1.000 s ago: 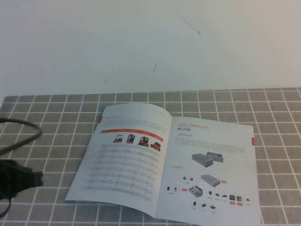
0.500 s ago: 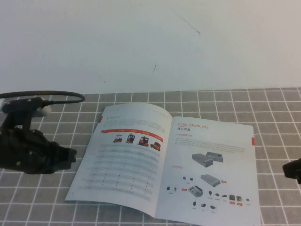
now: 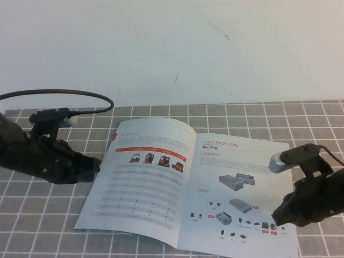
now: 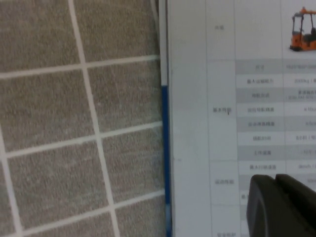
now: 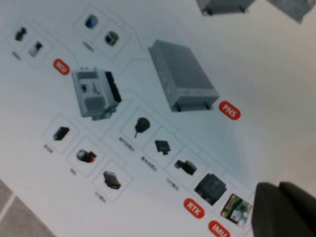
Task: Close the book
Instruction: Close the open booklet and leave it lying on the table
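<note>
The approach step is judged to be in hand: the book (image 3: 185, 185) is spread open and flat on the tabletop (image 3: 48, 226), with no page lifted yet. The left gripper (image 3: 91, 167) is held at the book's 9 o'clock, just beside the outer edge of the left page (image 3: 140, 183). Its fingers (image 4: 281, 207) are seen pressed together, empty. The right gripper (image 3: 280, 215) is poised over the right page (image 3: 236, 177), towards 4 o'clock, with its fingers (image 5: 286, 212) likewise closed on nothing. Next, one page edge must be caught and folded over onto the other.

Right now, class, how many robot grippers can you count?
2. The left gripper is at the left edge of the book; the right gripper is over its right page.
</note>
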